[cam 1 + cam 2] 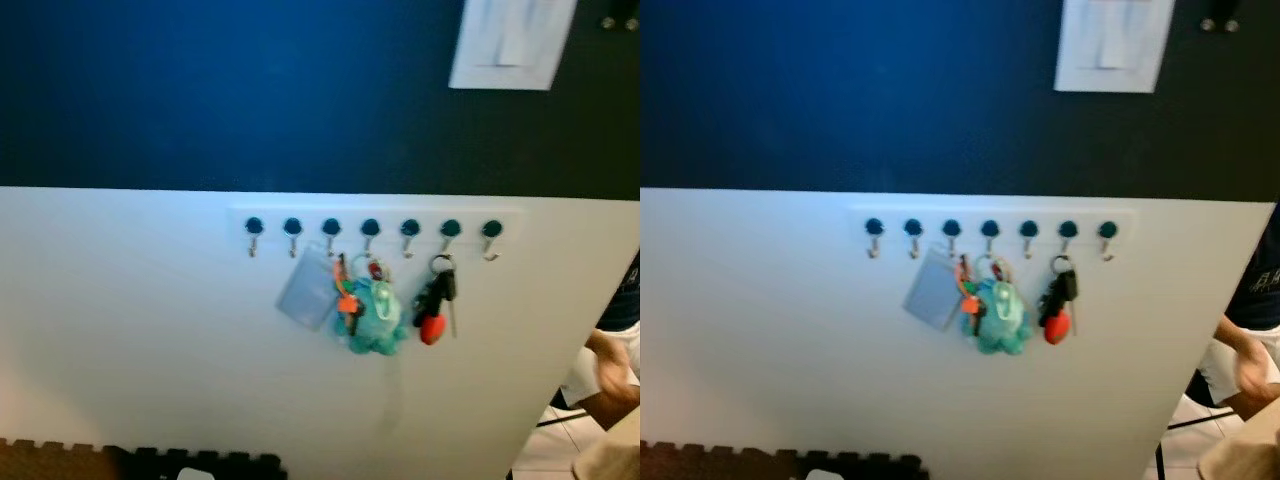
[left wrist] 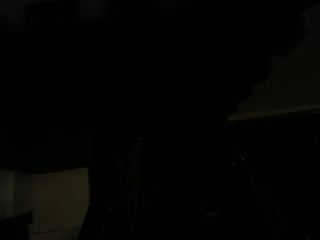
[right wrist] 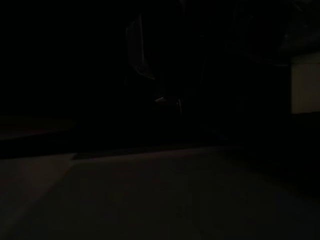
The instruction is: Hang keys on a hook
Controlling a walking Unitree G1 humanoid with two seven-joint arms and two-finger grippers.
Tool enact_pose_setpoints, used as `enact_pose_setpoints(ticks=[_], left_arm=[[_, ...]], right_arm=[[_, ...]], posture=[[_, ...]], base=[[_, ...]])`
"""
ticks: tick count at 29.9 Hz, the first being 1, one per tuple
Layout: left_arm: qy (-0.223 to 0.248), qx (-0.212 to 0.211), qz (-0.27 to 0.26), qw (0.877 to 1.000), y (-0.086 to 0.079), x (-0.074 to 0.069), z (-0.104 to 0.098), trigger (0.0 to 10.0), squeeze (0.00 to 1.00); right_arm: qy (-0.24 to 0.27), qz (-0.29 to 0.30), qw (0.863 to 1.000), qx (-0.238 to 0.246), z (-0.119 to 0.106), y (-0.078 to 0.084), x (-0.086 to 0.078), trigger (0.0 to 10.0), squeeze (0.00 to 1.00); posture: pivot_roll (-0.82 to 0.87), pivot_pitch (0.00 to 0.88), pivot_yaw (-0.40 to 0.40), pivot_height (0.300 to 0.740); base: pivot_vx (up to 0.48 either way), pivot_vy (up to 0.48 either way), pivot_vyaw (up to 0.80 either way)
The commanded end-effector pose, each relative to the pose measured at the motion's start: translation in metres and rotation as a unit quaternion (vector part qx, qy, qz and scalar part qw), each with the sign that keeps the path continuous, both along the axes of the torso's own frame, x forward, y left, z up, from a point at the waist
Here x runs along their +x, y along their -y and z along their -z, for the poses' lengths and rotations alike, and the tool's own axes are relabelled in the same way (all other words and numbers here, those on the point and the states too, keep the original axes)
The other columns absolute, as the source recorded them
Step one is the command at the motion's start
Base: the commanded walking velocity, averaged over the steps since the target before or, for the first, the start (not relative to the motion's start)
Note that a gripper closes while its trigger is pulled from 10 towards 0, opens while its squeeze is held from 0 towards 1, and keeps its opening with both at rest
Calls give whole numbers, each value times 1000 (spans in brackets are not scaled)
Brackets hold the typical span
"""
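Left eye view: a white wall panel (image 1: pixel 150 330) beneath a dark blue upper wall carries a rail of seven hooks (image 1: pixel 370 228) with teal caps. From the left, the first two hooks (image 1: pixel 253 229) are bare. A translucent card holder (image 1: pixel 308 288) hangs below the third. An orange-tagged bunch (image 1: pixel 346 298) and a teal plush keyring (image 1: pixel 377 318) hang close together, touching, under the third and fourth; which hook bears which cannot be told through the blur. The fifth hook (image 1: pixel 409 231) is bare. Black keys with a red fob (image 1: pixel 436 303) hang from the sixth. The seventh hook (image 1: pixel 491 231) is bare.

Progress: judged from the rail, keys already hang on a hook, so the task appears done or nearly so; which bunch is the task's own cannot be told. Nothing visible is left to place.

No containers appear; the rail is the sole holder, and what hangs on it is listed above.

A white plate (image 1: pixel 512 42) sits on the blue wall at the upper right. Dark floor mats (image 1: pixel 140 462) lie at the near left. A person's arm (image 1: pixel 610 372) shows at the right edge, well apart from the rail.

Left wrist view and right wrist view: very dark; each arm is moving, and whether either pincer is wide, narrow or holding anything cannot be told.
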State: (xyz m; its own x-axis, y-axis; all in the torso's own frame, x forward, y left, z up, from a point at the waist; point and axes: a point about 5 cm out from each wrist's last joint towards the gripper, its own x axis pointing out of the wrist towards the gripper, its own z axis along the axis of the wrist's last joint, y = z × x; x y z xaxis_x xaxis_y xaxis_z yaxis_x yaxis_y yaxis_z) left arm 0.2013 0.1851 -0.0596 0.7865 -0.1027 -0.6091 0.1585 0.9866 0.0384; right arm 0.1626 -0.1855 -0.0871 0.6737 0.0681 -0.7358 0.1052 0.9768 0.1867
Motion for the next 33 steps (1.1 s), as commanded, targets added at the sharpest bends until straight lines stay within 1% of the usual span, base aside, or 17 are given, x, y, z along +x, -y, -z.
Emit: enact_pose_setpoints(ticks=[1,12,20,24,28,33], left_arm=[[-2,2,-1,1000,-3,-2,1,10000,0],[1,3,2,1000,-3,-2,0,10000,0],[16,7,11,1000,-4,0,-3,10000,0],[22,5,34,999,2,0,-4,10000,0],[23,1,36,999,5,0,-4,10000,0],[26,0,40,999,6,2,-5,10000,0]], right_arm=[[-2,-2,1000,-2,0,1,-1,10000,0],[-1,-1,1000,-1,0,1,-1,10000,0],[-3,2,1000,1,1,0,-2,10000,0],[-5,4,1000,1,2,2,-4,10000,0],[-5,6,1000,1,2,4,-5,10000,0],[-4,6,1000,0,1,3,-3,10000,0]], posture=[[77,0,-15,740],[78,0,-16,740],[78,0,-15,740],[76,0,-17,740],[76,0,-19,740],[75,0,-20,740]], base=[[0,330,0],[0,333,0],[0,0,0],[0,0,0],[0,-386,0],[0,-480,0]])
